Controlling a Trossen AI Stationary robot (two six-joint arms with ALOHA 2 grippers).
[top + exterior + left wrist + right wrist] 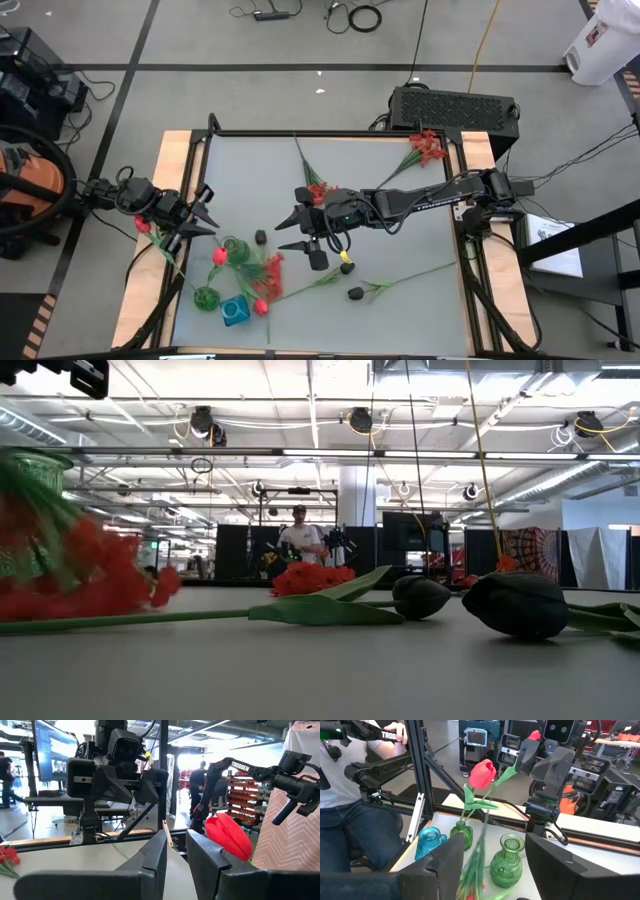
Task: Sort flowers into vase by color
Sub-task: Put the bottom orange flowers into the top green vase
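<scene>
My left gripper (205,212) (176,855) hovers over the table's left edge with its fingers a narrow gap apart and nothing between them. A red tulip bud (227,835) (142,225) stands beside it; its stem slants down toward the vases, and I cannot tell where it ends. My right gripper (290,233) (495,865) is open over the table's middle, facing a blue vase (430,845) and two green vases (462,835) (507,860). Another red tulip (482,772) stands with its stem in the farther green vase. A blurred green stem (479,850) rises between the right fingers.
Frilly red flowers lie by the far right corner (428,148), behind the right gripper (318,190) and beside the vases (270,268). Black buds (260,237) (355,293) (515,605) lie on the table. A metal frame rims the table (330,133). A person sits beyond the near edge (345,810).
</scene>
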